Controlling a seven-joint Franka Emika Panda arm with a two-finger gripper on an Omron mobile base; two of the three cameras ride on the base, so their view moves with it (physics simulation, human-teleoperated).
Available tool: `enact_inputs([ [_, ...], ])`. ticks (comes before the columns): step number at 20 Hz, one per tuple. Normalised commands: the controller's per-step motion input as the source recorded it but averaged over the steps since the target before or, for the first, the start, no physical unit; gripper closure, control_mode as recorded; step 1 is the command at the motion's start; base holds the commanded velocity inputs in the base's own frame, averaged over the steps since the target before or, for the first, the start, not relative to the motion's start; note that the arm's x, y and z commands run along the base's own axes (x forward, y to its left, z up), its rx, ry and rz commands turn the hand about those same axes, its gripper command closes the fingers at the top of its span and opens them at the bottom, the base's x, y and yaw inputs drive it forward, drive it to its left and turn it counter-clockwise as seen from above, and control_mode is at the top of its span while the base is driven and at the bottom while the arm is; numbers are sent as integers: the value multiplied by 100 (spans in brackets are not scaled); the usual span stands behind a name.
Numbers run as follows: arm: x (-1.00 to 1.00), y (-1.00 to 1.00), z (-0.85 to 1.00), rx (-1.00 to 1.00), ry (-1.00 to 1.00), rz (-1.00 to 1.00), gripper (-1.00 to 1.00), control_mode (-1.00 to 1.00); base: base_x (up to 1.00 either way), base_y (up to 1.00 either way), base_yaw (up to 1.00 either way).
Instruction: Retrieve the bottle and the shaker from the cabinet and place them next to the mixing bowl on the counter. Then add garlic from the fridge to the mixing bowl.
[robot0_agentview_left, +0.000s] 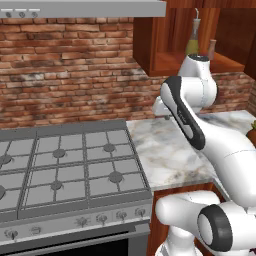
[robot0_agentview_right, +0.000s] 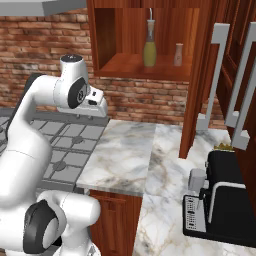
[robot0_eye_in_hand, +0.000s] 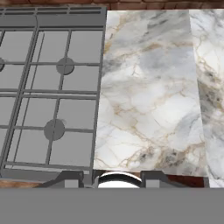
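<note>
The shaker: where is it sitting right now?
The shaker stands upright on the shelf of the open cabinet, just right of the taller bottle in the right base view, apart from it.

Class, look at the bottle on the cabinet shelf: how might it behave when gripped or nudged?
The bottle is tall with a long thin neck, so probably tips if nudged high. Its rounded, smooth-looking body may slip between fingers. The shaker stands close by and could get knocked.
</note>
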Motion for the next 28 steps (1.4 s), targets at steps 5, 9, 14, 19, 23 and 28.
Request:
enact_inputs([
  [5, -9, -13, 8, 0, -10, 0, -100, -100, 0, 0, 0],
  [9, -22, -28, 33, 0, -25, 0, -100, -100, 0, 0, 0],
  [14, -22, -18, 42, 0, -28, 0, -100, -100, 0, 0, 0],
  [19, -25, -18, 59, 0, -33, 0, -100, -100, 0, 0, 0],
  [23, -33, -20, 78, 0, -38, 0, -100, -100, 0, 0, 0],
  [28, -34, -27, 71, 0, -32, 0, -100, -100, 0, 0, 0],
])
